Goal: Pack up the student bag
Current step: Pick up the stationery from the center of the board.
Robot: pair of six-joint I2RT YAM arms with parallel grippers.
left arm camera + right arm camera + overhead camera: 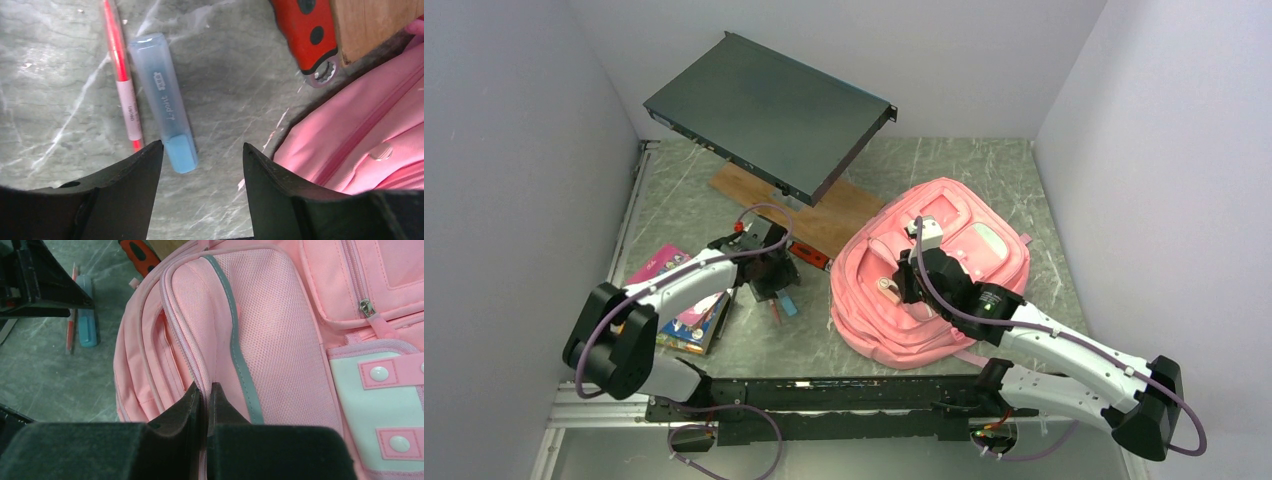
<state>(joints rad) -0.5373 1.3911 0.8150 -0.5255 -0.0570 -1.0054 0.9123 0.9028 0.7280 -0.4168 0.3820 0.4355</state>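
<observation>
Right gripper (205, 388): clamped on seam of soft pink fabric backpack (280, 340), lower centre.
Handling: seemed limp, light; piped seam likely best hold.

print on blue highlighter (165, 100) unreadable, pen (122, 85) label likewise

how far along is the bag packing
One beige item visibly in the bag so far. In hand: right gripper pinches the student bag's fabric beside a zip; left gripper hangs open over the blue highlighter. Left: highlighter, red pen and books lie outside the bag.
</observation>
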